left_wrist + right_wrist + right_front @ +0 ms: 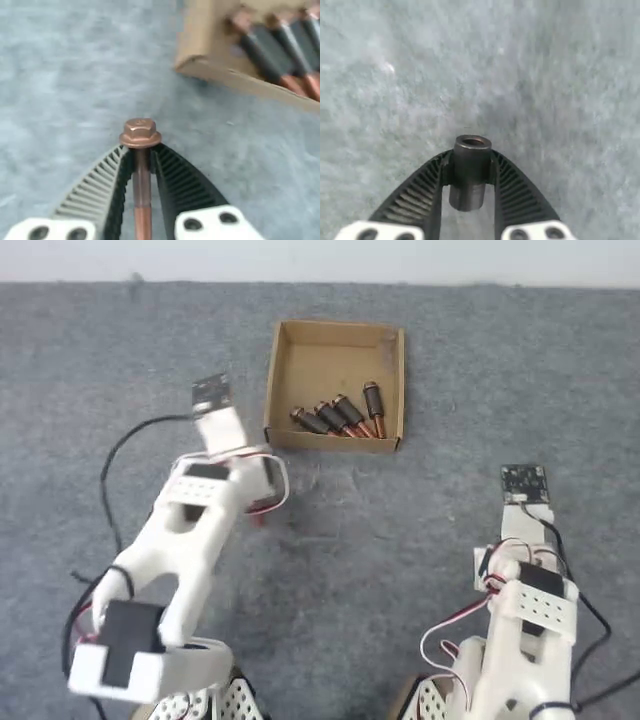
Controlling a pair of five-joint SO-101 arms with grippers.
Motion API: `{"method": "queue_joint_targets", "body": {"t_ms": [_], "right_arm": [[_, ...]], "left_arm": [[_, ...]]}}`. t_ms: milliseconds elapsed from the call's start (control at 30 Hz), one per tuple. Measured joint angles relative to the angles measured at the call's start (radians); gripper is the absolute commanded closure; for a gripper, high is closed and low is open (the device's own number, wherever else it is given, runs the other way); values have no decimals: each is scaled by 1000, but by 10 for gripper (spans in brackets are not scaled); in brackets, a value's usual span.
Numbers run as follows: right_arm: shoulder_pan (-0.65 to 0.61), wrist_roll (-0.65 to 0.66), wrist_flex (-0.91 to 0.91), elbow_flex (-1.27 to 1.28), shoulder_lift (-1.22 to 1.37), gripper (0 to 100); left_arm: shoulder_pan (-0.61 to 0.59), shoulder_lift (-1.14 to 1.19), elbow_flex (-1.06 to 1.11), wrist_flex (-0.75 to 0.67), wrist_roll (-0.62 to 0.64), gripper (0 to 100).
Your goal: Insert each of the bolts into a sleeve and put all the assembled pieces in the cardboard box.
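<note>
My left gripper (141, 150) is shut on a copper bolt (140, 134), with the hex head sticking out past the fingertips. It hangs over the carpet just short of the cardboard box (200, 47). The box (290, 345) holds several assembled bolt-and-sleeve pieces (340, 418) lying side by side; they also show in the left wrist view as assembled pieces (272, 50). My right gripper (470, 159) is shut on a dark sleeve (469, 172), held with its open bore facing away from the wrist, above bare carpet. The left arm (190, 530) is near the box's front left corner. The right arm (530, 600) is at the front right.
Grey carpet (400, 530) covers the table between the arms and around the box. Cables (115, 470) trail beside the left arm, and more wires (445, 635) hang by the right arm's base.
</note>
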Motion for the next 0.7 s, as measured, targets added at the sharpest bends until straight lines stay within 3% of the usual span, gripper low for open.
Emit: {"method": "queue_joint_targets", "body": {"t_ms": [367,500,700], "right_arm": [[-201,2,-431,0,2,992],[-301,2,-574,0,2,992],[-427,2,-752,0,2,992]], "left_arm": [[-172,-69,181,-97,-51,988],[-178,-69,181,-97,-133,988],[-178,-69,181,-97,-146,988]]}}
